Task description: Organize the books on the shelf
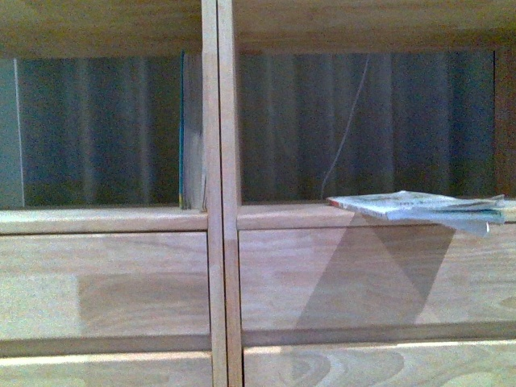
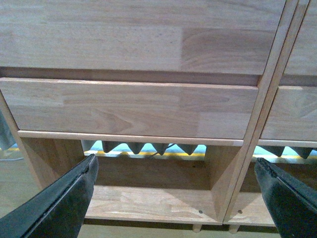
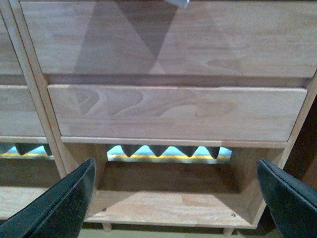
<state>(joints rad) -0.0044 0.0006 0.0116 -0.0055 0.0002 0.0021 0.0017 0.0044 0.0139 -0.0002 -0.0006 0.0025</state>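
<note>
- The shelf (image 1: 219,266) fills the front view, with its central divider (image 1: 219,121) splitting one open row into a left and a right compartment.
- The left compartment holds one slim book (image 1: 192,137). It stands upright and is pressed against the divider, with its long axis vertical and its teal-blue edge facing forward.
- The right compartment holds a small stack of flat books (image 1: 419,206) lying on the shelf board.
- The stack's long axis runs from back to front, slanting to the right. A red-marked white spine faces the front, and the right end sticks out past the board's front edge.
- Closed drawer fronts (image 1: 105,282) sit below both compartments.
- A folded grey-blue curtain (image 1: 97,129) shows through the open back.
- The left gripper (image 2: 176,161) is spread wide with nothing between its fingers (image 2: 64,203). It faces the lower drawers, well away from the books.
- The right gripper (image 3: 176,162) is likewise wide apart and empty, low before the shelf.
</note>
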